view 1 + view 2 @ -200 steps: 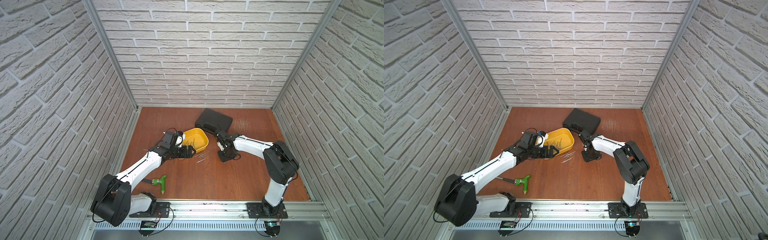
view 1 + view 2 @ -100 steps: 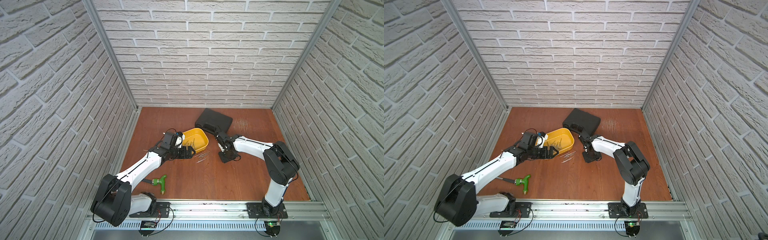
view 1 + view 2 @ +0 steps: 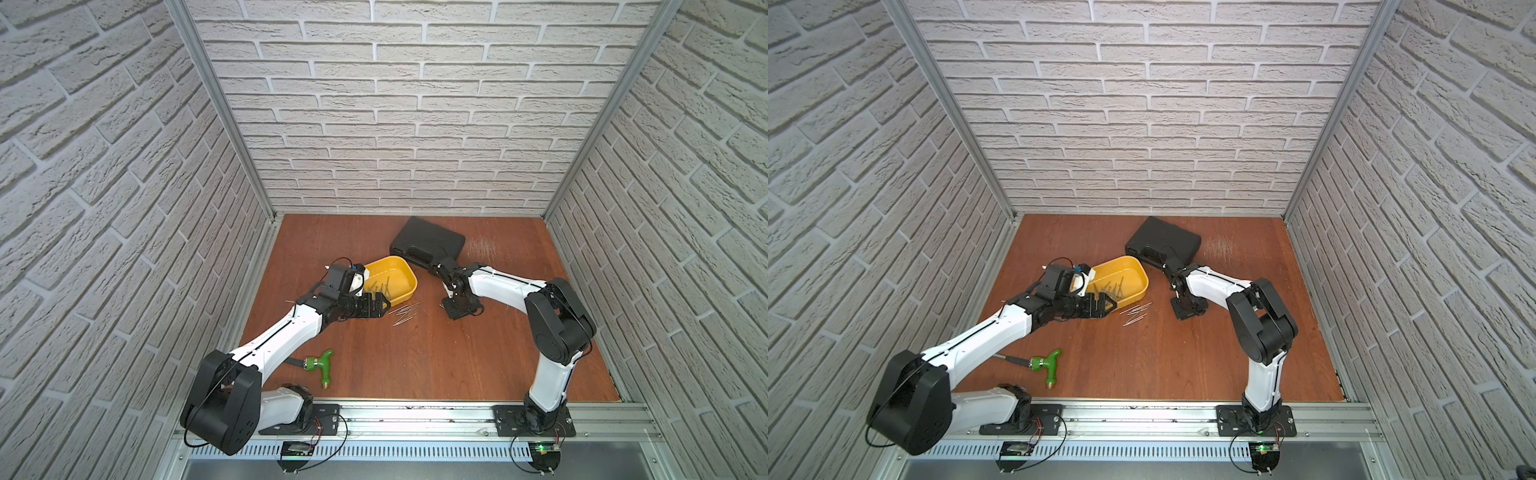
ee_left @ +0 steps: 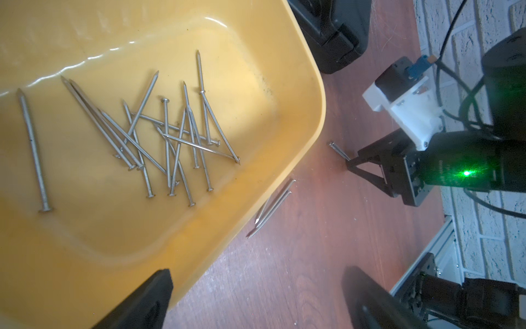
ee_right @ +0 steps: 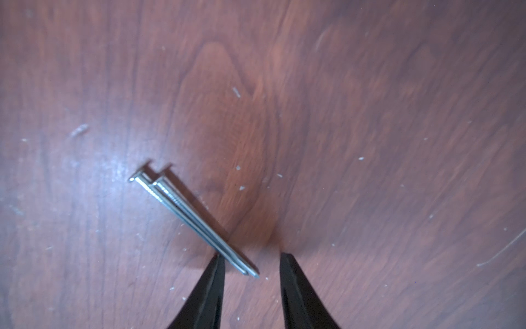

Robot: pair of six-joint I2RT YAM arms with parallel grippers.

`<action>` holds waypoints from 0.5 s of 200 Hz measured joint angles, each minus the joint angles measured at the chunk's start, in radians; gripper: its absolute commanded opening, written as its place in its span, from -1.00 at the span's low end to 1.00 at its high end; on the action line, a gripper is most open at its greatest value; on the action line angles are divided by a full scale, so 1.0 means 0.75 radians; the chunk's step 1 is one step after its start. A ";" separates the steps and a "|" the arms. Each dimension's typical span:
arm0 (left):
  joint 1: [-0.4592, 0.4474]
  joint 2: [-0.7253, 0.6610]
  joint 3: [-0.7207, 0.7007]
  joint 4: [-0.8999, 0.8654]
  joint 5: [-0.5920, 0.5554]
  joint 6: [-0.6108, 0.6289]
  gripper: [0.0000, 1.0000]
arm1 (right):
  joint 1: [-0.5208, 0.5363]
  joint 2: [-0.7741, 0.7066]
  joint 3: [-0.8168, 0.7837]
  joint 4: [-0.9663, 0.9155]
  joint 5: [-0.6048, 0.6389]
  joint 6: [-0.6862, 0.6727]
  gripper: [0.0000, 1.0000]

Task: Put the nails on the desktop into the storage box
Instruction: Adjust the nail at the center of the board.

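Desktop [image 3: 419, 365]: nails [image 3: 405, 313], storage box [image 3: 403, 272], black case [image 3: 428, 241]

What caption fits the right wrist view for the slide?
Right hand open, straddling the tips of two nails lying side by side on the desktop.

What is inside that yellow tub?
Over a dozen thin metal nails lie criss-crossed on the yellow tub's floor. In both top views the left claw hides one corner.

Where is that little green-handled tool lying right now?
In both top views the green-handled tool lies on the desktop, near the front rail, beside the left arm.
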 measured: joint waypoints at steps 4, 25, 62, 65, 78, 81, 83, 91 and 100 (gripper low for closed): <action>0.000 0.000 0.000 0.000 0.000 0.000 0.96 | -0.002 0.000 0.000 0.000 -0.003 0.000 -0.25; 0.000 0.000 0.000 -0.001 0.000 0.000 0.96 | -0.007 0.003 0.007 -0.001 -0.026 -0.005 -0.25; 0.000 -0.004 -0.005 -0.003 -0.001 0.000 0.96 | 0.000 0.079 0.112 0.012 -0.149 -0.030 -0.25; 0.000 -0.005 -0.006 -0.003 -0.001 0.000 0.97 | 0.001 0.083 0.118 0.015 -0.160 -0.031 -0.25; 0.000 -0.011 -0.008 -0.004 -0.002 0.000 0.97 | 0.011 0.095 0.133 0.023 -0.195 -0.032 -0.25; 0.000 -0.012 -0.009 -0.003 -0.002 0.000 0.96 | 0.012 0.095 0.133 0.025 -0.204 -0.031 -0.25; 0.000 -0.014 -0.010 -0.004 -0.002 0.000 0.96 | 0.014 0.095 0.133 0.027 -0.212 -0.031 -0.25; 0.000 -0.019 -0.013 -0.005 -0.003 0.000 0.96 | 0.018 0.095 0.132 0.035 -0.239 -0.028 -0.25; 0.000 -0.020 -0.014 -0.008 -0.003 0.000 0.96 | 0.023 0.094 0.127 0.053 -0.275 -0.015 -0.25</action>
